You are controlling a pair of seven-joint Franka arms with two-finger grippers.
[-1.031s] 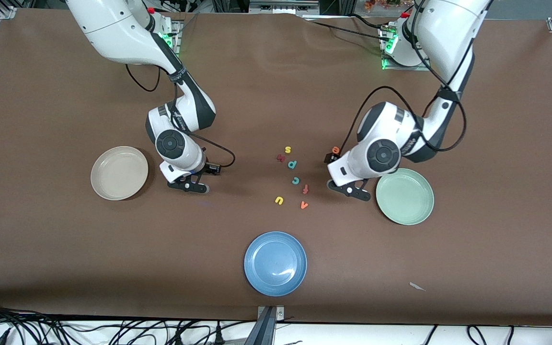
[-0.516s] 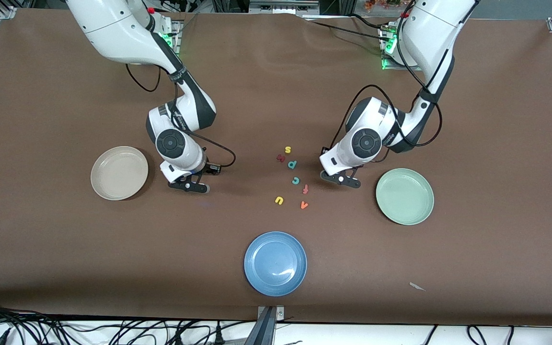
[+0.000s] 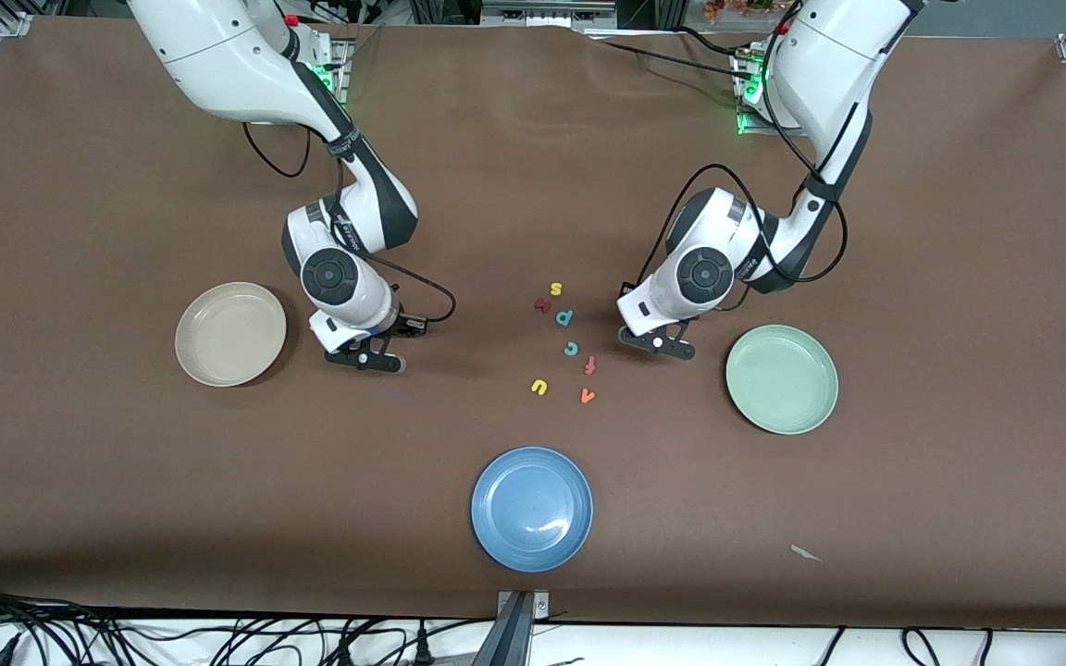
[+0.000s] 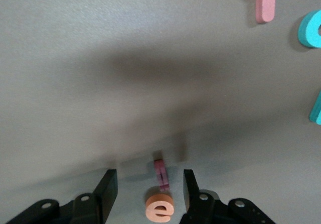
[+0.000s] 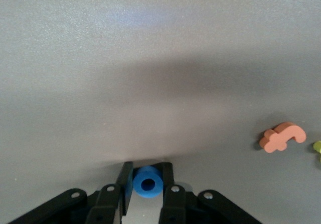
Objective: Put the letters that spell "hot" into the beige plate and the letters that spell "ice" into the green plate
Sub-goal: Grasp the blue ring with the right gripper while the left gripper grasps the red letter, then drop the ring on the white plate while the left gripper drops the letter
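In the right wrist view, my right gripper (image 5: 148, 180) is shut on the blue ring-shaped o (image 5: 148, 184), down at the table. In the front view it (image 3: 366, 360) stands beside the beige plate (image 3: 230, 334). An orange t (image 5: 282, 136) lies close by, with a yellow letter's edge (image 5: 318, 146) next to it. My left gripper (image 4: 149, 190) is open, low over the table, with the orange e (image 4: 160, 208) between its fingers, untouched, and the maroon i (image 4: 160, 174) just past it. The left arm hides both in the front view. The teal c (image 3: 571, 348) lies between the left gripper (image 3: 658, 343) and the other letters. The green plate (image 3: 781, 378) is empty.
Loose letters lie mid-table: yellow s (image 3: 555, 289), a dark red letter (image 3: 542, 304), teal p (image 3: 564, 317), red-orange f (image 3: 590, 364), yellow u (image 3: 539, 387), orange v (image 3: 587, 396). A blue plate (image 3: 531, 508) sits nearest the front camera. A paper scrap (image 3: 806, 553) lies near the front edge.
The left arm has swung from beside the green plate toward the letters, covering the e, and its jaws have narrowed. The right gripper's jaws have closed on the blue o.
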